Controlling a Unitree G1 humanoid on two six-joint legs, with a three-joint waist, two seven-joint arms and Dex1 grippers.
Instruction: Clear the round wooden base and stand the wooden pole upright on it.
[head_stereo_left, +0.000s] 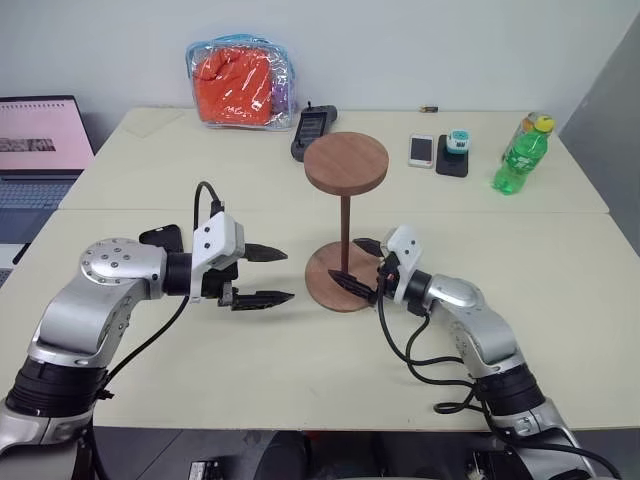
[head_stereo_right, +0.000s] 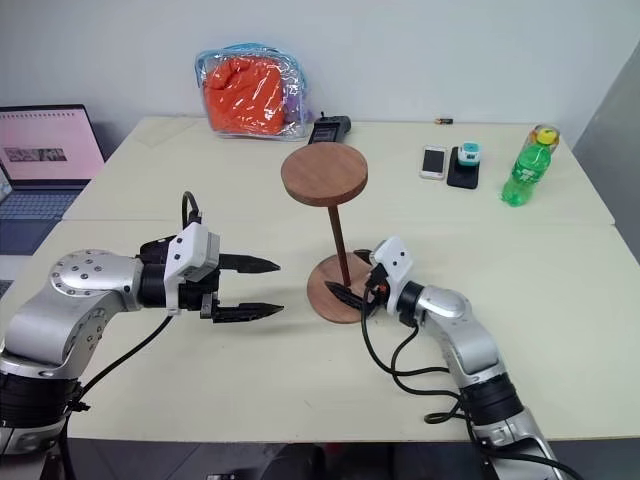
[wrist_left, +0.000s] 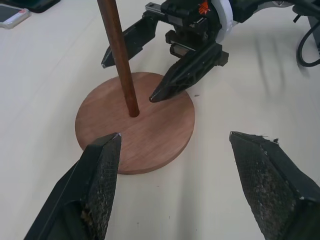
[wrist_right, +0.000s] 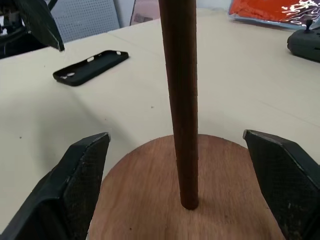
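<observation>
At the left edge of the tabletop sits an open laptop (head_stereo_left: 35, 150), and further along the far edge a clear pouch (head_stereo_left: 243, 82) stuffed with something orange. The left gripper (head_stereo_left: 265, 275) hangs above the near-left part of the tabletop, pointing toward the middle, its fingers spread fairly wide and empty, a short way from the round wooden base (head_stereo_left: 335, 283).

That base lies flat near the middle of the tabletop, bare apart from the wooden pole (head_stereo_left: 345, 190), which stands upright in its centre hole with the disc head uppermost. The right gripper (head_stereo_left: 362, 264) sits at the base from the right side, its jaws wide apart on either side of the rod near its foot and not pressing it; one fingertip hovers over or rests on the base's surface, I cannot tell which.

The pole looks stiff, light and top-heavy, with smooth wood that could slip or tip at a nudge. I would judge the best hold to be low on the rod. Toward the far-right corner lie a white phone (head_stereo_left: 421, 150), a black case (head_stereo_left: 452, 162) and a green bottle (head_stereo_left: 523, 154).
</observation>
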